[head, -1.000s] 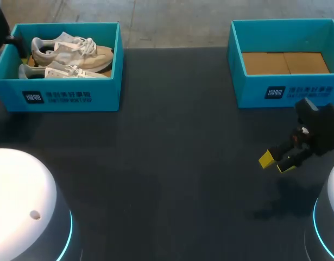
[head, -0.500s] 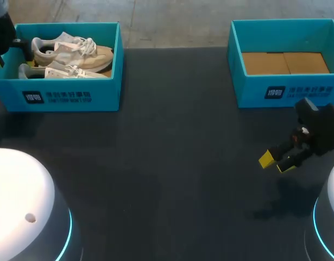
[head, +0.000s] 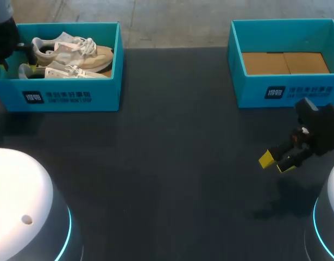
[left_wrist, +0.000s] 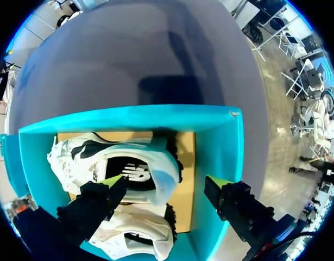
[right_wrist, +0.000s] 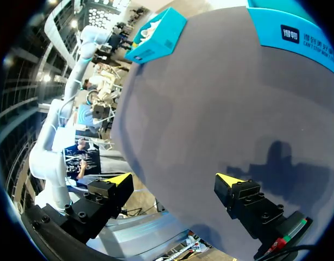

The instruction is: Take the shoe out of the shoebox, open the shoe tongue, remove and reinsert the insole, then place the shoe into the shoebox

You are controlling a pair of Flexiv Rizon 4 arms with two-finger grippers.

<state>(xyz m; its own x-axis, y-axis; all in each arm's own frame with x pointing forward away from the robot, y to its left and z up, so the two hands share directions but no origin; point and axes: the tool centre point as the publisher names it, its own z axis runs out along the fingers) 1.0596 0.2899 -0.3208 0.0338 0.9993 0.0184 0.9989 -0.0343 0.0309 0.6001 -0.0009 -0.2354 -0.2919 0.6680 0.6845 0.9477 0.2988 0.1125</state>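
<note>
Two pale sneakers lie side by side in the teal shoebox [head: 69,98] at the table's far left: the farther shoe [head: 74,50] and the nearer shoe [head: 63,70]. My left arm [head: 2,42] comes in over the box's left end. In the left wrist view my left gripper [left_wrist: 164,185] hangs open above the heels. One fingertip [left_wrist: 111,182] is over the dark opening of one shoe [left_wrist: 118,163]; the other is above the box wall [left_wrist: 221,141]. The second shoe [left_wrist: 134,239] lies beside it. My right gripper [head: 278,162] stands open and empty over bare table.
A second teal box [head: 286,89] with only a cardboard floor stands at the far right, just beyond my right gripper [right_wrist: 175,179]. Dark tabletop [head: 172,163] stretches between the two boxes.
My left arm has moved a little farther in over the shoebox's left end, and its jaws have narrowed slightly. The right arm and the shoes have not moved.
</note>
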